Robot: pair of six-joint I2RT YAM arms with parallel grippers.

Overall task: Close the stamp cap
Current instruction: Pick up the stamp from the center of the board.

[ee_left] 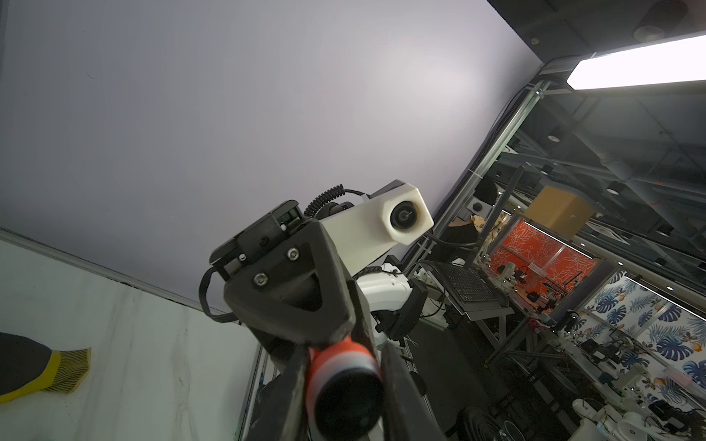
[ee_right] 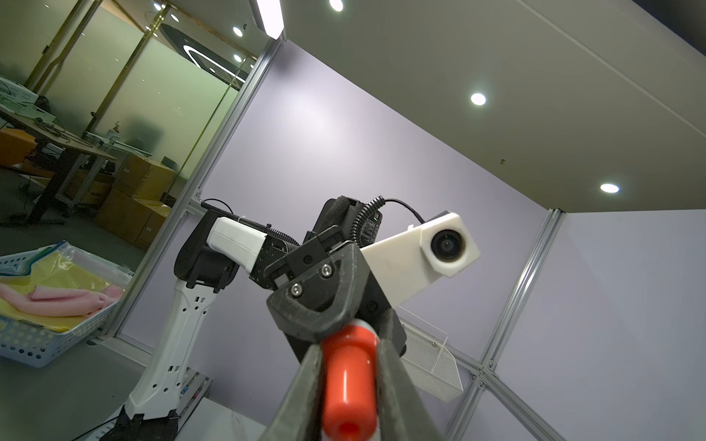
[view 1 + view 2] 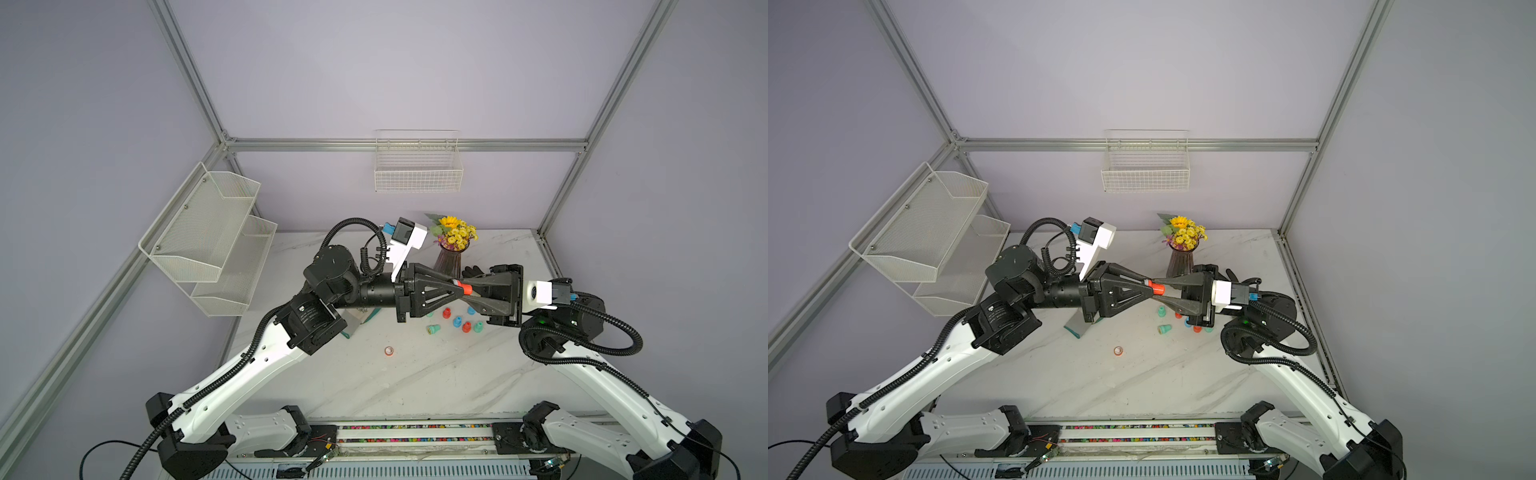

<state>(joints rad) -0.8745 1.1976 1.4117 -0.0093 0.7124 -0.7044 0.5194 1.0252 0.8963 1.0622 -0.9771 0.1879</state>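
— Orange stamp (image 3: 464, 288): where is it, going left to right?
— First, a wire shelf (image 3: 208, 237) hangs on the wall well left of the left claw (image 3: 456, 287), with open air between. That claw is clamped on the stamp's white-banded end, raised above the marble table (image 3: 415, 386).
— And the right claw (image 3: 473, 291)?
— Tip to tip with the left one. In the right wrist view its fingers (image 2: 301, 389) press both sides of the stamp's orange end, so it grips too. Whether it is capped shut, I cannot tell.
— Room around them?
— A flower vase (image 3: 451, 259) stands near behind the claws. Loose stamps (image 3: 457, 321) cluster on the table under the right claw, apart from its tips. A small ring (image 3: 389, 351) lies on open marble in front of the left claw. The table's right edge (image 3: 542, 251) runs just beyond the right claw's wrist.
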